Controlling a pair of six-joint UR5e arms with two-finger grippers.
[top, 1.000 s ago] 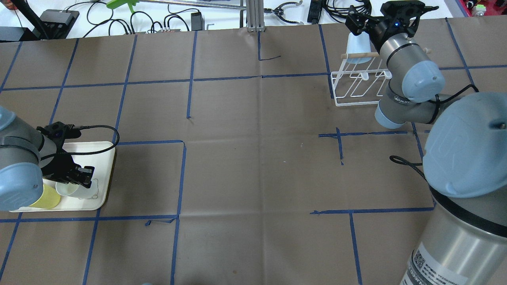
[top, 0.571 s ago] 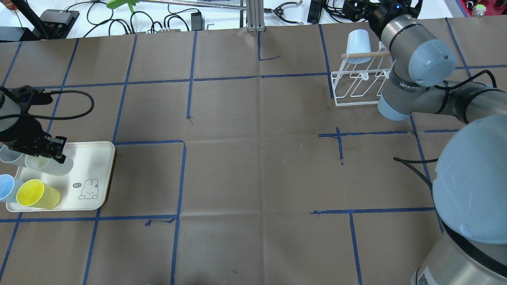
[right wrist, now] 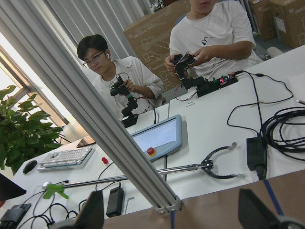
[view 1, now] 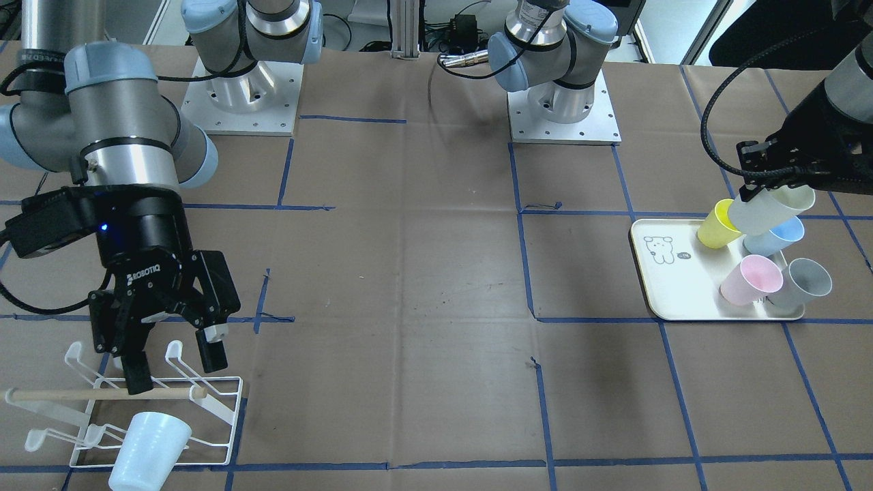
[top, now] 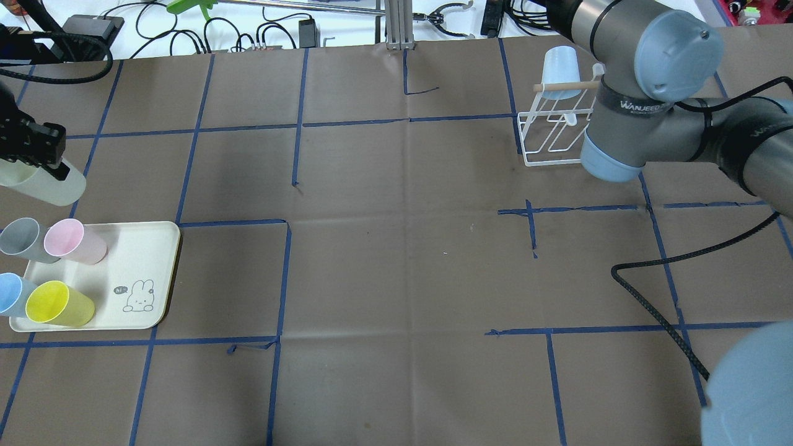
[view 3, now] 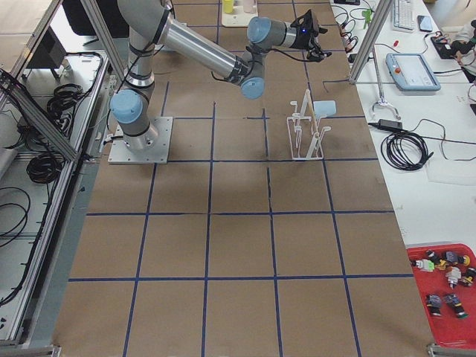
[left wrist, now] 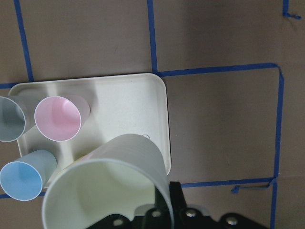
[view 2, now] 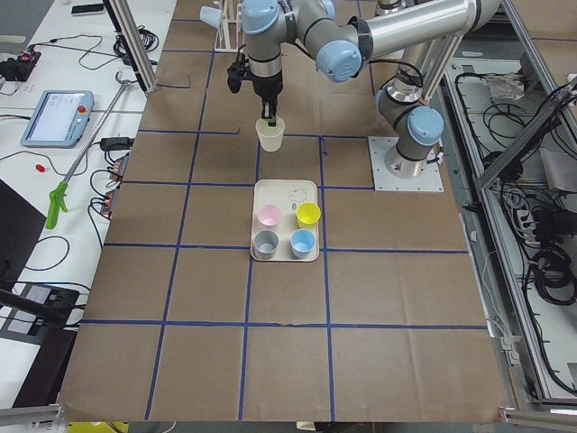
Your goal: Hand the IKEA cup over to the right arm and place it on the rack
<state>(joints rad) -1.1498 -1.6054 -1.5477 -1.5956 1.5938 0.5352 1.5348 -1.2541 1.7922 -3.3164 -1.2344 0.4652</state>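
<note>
My left gripper [top: 38,155] is shut on a pale cream cup [top: 48,184] and holds it in the air, beyond the cream tray [top: 148,248]. The left wrist view shows the held cup [left wrist: 107,188] above the tray's corner [left wrist: 128,95]. In the front view it [view 1: 771,208] hangs over the tray's back edge. My right gripper [view 1: 176,365] is open and empty, just above the white wire rack [view 1: 82,394]. A pale blue cup [view 1: 146,450] hangs on a rack prong; it also shows in the overhead view [top: 560,71].
On the tray lie a yellow cup [top: 59,303], a blue cup [top: 11,294], a pink cup [top: 74,240] and a grey cup [top: 20,238]. A loose black cable [top: 657,279] hangs from my right arm. Cables and tools line the far edge.
My left gripper lifted the cream cup high off the tray. My right gripper drew back from the blue cup on the rack, open.
</note>
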